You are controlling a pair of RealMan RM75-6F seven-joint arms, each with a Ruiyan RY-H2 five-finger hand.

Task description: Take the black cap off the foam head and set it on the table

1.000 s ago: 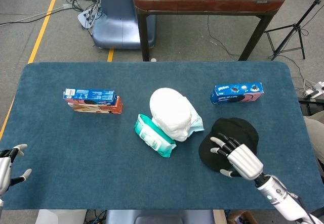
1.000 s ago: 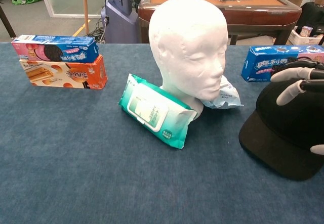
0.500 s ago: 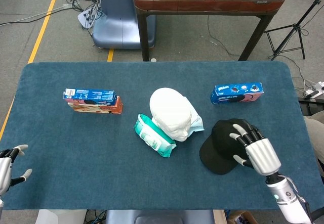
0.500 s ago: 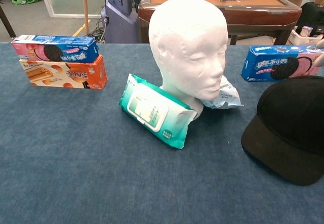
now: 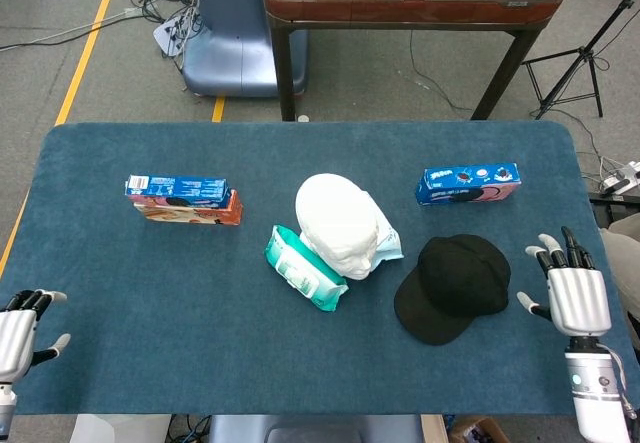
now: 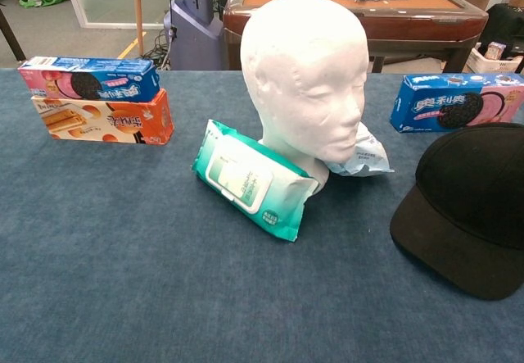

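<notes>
Blue table [image 5: 300, 363], black cap [image 5: 452, 285] resting flat

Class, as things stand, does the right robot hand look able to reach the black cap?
Probably yes. The right robot hand is open beside the black cap, with only bare table between them.

High head view, low chest close-up

The blue cookie box [image 6: 455, 100] bears Chinese Oreo lettering; other print is unreadable.
</notes>
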